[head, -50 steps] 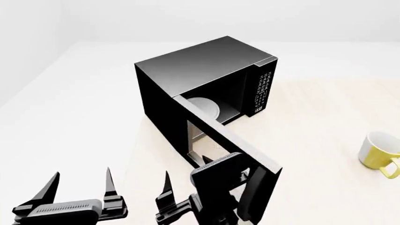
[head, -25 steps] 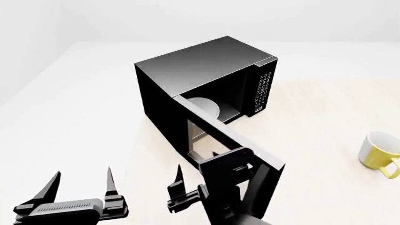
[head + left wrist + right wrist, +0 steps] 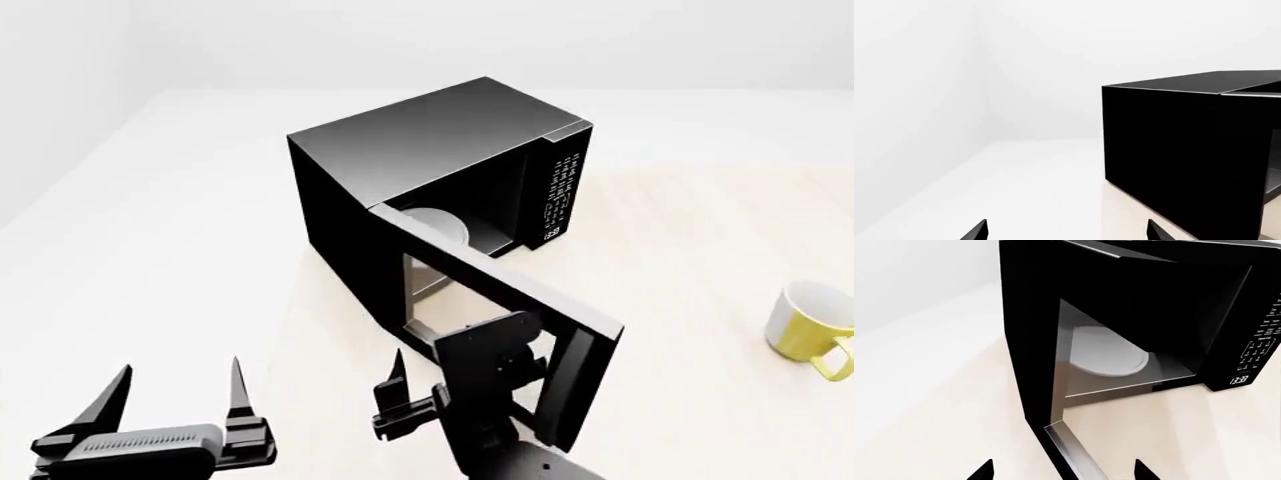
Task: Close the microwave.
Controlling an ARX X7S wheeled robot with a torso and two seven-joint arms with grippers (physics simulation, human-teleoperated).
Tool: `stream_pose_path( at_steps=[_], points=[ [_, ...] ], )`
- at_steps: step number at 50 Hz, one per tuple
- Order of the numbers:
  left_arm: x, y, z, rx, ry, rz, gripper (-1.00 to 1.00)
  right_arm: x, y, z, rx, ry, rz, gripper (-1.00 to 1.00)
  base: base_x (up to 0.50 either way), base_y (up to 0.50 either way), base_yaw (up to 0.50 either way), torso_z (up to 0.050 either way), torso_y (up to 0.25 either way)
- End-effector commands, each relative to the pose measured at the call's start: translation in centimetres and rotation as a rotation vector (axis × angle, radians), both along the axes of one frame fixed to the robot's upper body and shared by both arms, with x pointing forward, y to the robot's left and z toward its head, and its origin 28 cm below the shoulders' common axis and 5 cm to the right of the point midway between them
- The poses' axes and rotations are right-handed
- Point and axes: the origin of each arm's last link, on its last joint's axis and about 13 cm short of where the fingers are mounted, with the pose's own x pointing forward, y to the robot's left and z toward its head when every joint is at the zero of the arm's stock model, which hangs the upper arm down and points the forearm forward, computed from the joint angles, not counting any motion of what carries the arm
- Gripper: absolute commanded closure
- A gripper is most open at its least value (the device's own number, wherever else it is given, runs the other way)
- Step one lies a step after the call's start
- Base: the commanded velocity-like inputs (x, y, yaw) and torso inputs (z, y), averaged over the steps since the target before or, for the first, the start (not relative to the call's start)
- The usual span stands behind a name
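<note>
Black and boxy, the microwave (image 3: pixel 441 170) sits at the back left of a pale wooden table (image 3: pixel 694 300), its windowed door (image 3: pixel 501 300) swung wide toward us. We see the white turntable plate (image 3: pixel 1107 357) inside. Our right gripper (image 3: pixel 1061 471) hovers at the door's outer face, fingers spread, holding nothing; whether it touches the door we cannot tell. Our left gripper (image 3: pixel 174 395) hangs well apart, fingers splayed, empty. A yellow mug (image 3: pixel 810 325) sits far right.

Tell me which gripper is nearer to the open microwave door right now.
Right. The right gripper sits just beside the microwave door, on its outer face, jaws open. The left gripper hangs farther off, clear of the door.
</note>
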Motion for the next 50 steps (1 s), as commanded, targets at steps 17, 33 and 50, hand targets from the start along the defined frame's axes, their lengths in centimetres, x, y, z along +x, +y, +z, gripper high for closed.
stream_pose_path(
  at_steps=[17,33,50],
  points=[
    [-0.1,0.0,0.0,-0.001,-0.001,-0.002,-1.0,2.3,-0.6,-0.5,-0.023,0.006,-0.068,-1.0,0.0,0.0,0.0,0.0,0.0],
    [0.0,-0.1,0.0,0.004,0.001,-0.006,-1.0,3.5,-1.3,-0.3,-0.033,0.008,-0.09,-1.0,0.0,0.0,0.0,0.0,0.0],
    [0.1,-0.1,0.0,0.007,0.004,-0.004,-1.0,5.1,-2.1,-0.4,-0.064,0.017,-0.109,-1.0,0.0,0.0,0.0,0.0,0.0]
  ],
)
